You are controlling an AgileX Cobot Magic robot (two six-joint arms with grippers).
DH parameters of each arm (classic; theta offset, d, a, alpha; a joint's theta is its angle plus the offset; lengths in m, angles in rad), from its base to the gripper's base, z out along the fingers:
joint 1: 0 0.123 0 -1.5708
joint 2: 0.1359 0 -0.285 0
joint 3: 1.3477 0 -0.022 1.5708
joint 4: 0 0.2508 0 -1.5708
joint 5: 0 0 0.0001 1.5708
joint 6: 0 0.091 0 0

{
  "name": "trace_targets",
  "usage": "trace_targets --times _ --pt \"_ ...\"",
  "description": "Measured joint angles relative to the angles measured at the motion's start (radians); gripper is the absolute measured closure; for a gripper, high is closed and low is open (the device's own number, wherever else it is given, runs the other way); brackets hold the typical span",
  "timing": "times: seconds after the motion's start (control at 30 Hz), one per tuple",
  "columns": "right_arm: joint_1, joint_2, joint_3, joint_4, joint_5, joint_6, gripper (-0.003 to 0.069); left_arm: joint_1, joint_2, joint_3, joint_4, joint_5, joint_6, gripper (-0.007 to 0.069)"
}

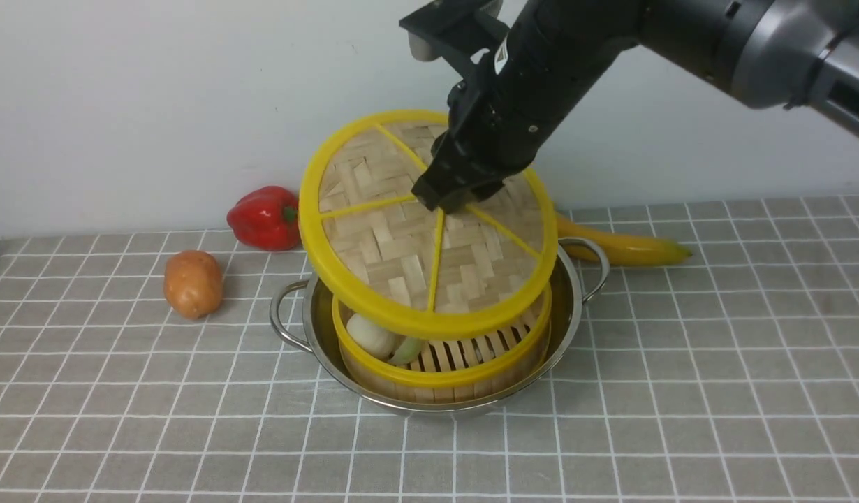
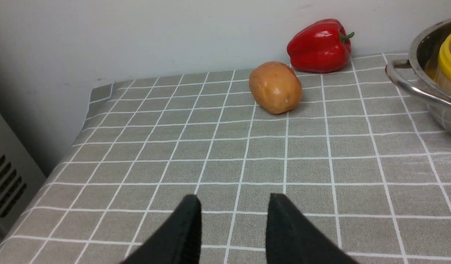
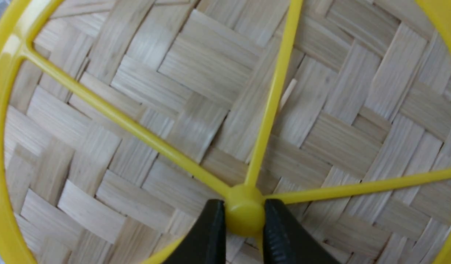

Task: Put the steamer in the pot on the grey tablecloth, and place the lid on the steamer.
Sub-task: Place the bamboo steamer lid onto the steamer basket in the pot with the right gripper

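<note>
Grey tablecloth (image 1: 681, 363), white wall (image 1: 122, 105) behind; steamer (image 1: 436, 378) sits in pot (image 1: 568, 300). Right gripper (image 3: 244, 220) pinches central hub of lid (image 1: 380, 237), held tilted above steamer. Left gripper (image 2: 234, 200): fingers (image 2: 181, 234) spread, over cloth.

Pretty bare setup. The whole backdrop is one plain off-white wall (image 1: 122, 91), matte, with a couple of faint scuffs on it. Lighting is soft and even, so whatever shadows land on it are weak and blurry at the edges. In the left wrist view that same wall goes greyer and dimmer at one end, and just beside that end stands a grey panel (image 2: 5, 179) with rows of dark slotted vents, only partly in frame.
</note>
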Motion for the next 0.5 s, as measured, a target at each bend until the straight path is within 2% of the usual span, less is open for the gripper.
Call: trace_targets --times 0.5 --pt "0.000 0.044 0.069 -0.048 -0.001 -0.029 0.0515 0.000 0.000 0.000 0.000 0.000 0.000 0.0382"
